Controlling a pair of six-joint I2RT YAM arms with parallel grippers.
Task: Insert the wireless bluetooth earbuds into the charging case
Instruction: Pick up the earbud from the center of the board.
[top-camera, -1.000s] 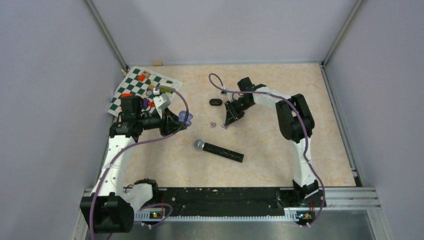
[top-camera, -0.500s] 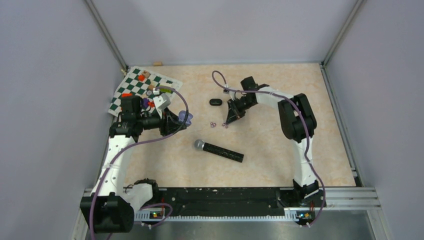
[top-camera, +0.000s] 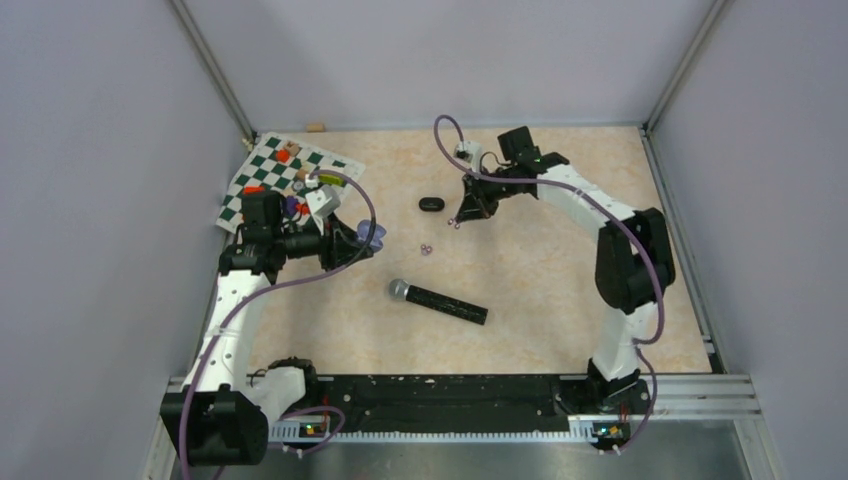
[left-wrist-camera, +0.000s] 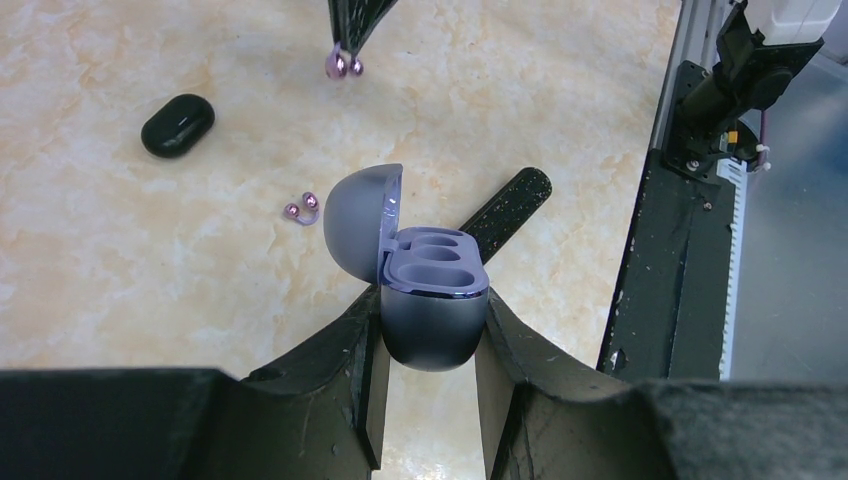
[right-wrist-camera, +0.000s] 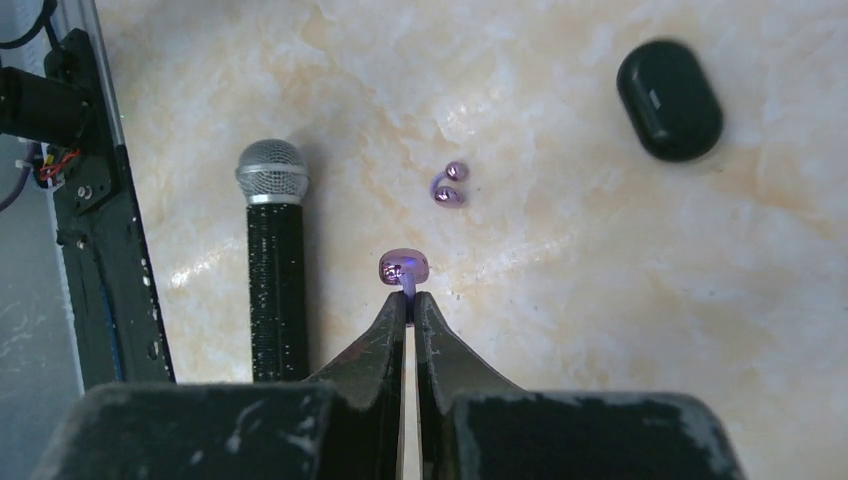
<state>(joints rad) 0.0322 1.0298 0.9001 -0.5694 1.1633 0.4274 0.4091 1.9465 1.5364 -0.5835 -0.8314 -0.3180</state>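
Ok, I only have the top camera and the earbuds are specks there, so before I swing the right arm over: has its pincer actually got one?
Observer: Yes. In the right wrist view the right pincer is shut on a purple earbud, pinched by its thin band, with the rounded end poking out past the tips.
Operator: Good. From above I can't see into the case in the left arm. Is it ready to take the earbud?
Observer: In the left wrist view the left pincer is shut on the purple charging case. Its lid is swung open and both wells are empty.
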